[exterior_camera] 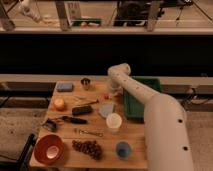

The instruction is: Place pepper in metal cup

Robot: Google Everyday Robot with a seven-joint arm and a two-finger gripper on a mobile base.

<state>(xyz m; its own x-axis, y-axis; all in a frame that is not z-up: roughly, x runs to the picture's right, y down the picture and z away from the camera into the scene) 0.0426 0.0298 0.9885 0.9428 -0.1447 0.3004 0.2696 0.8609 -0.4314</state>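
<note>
While the gripper hangs beside the pepper (finger state: cannot tell), the metal cup stands apart, upright; no legible writing anywhere.

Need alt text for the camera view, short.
White robot arm reaches over a wooden table, its end effector low beside the small orange pepper. The metal cup stands at the far edge; a white cup nearer.
</note>
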